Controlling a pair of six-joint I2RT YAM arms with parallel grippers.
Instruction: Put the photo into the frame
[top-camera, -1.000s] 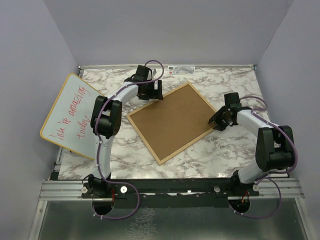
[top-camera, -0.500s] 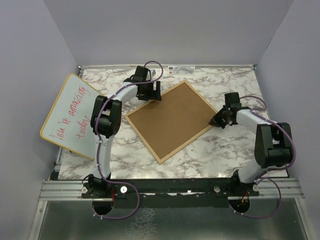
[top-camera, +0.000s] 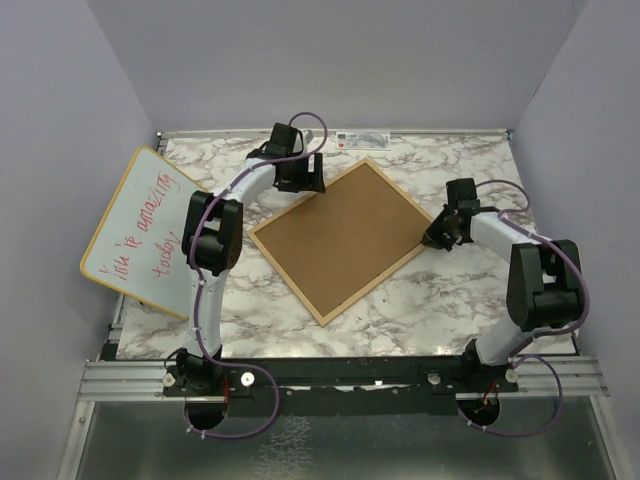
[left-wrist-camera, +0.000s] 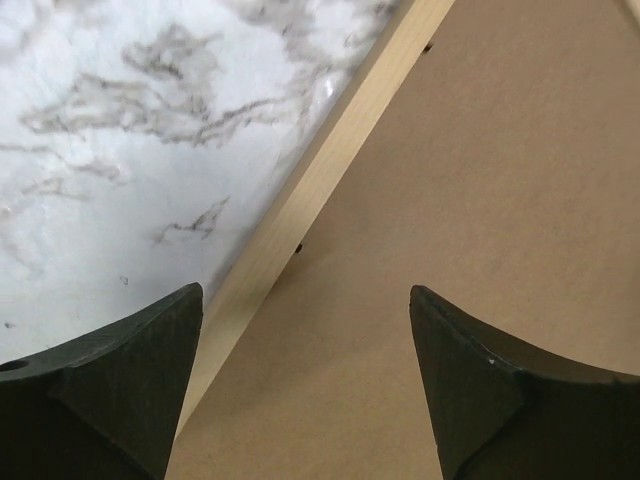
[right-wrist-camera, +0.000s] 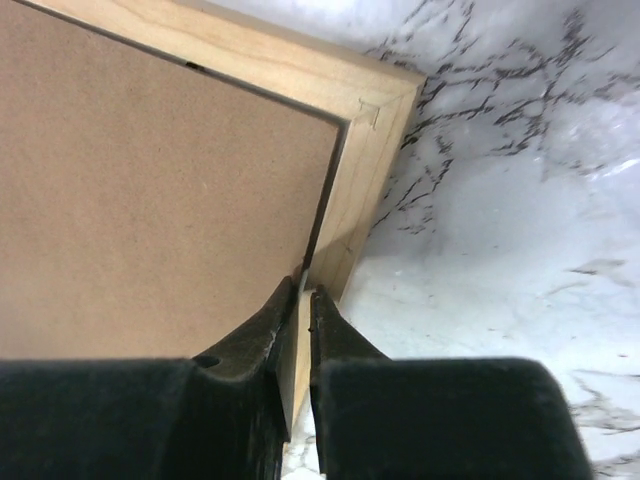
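- Two end effectors work at opposite sides of the large rectangular frame of thin light wood (left-wrist-camera: 305, 200), which lies flat on the white marble-patterned counter (top-camera: 450, 300), turned corner-wise like a diamond.
- A brown fibreboard backing sheet (top-camera: 340, 240) fills the frame's upturned side, inside the wooden rails.
- The left end effector (left-wrist-camera: 302, 300) hangs over the frame's far-left rail with its fingers spread wide, one above the marble and one above the brown sheet. Whether the tips touch anything cannot be told from the wrist view.
- The right end effector (right-wrist-camera: 303, 290) is at the frame's right corner, its fingers pressed nearly together and their tips at the inner edge of the thin wooden rail just short of the mitred joint.
- A round-cornered whiteboard with red handwriting (top-camera: 140, 230) overhangs the counter's left edge, apart from the frame.
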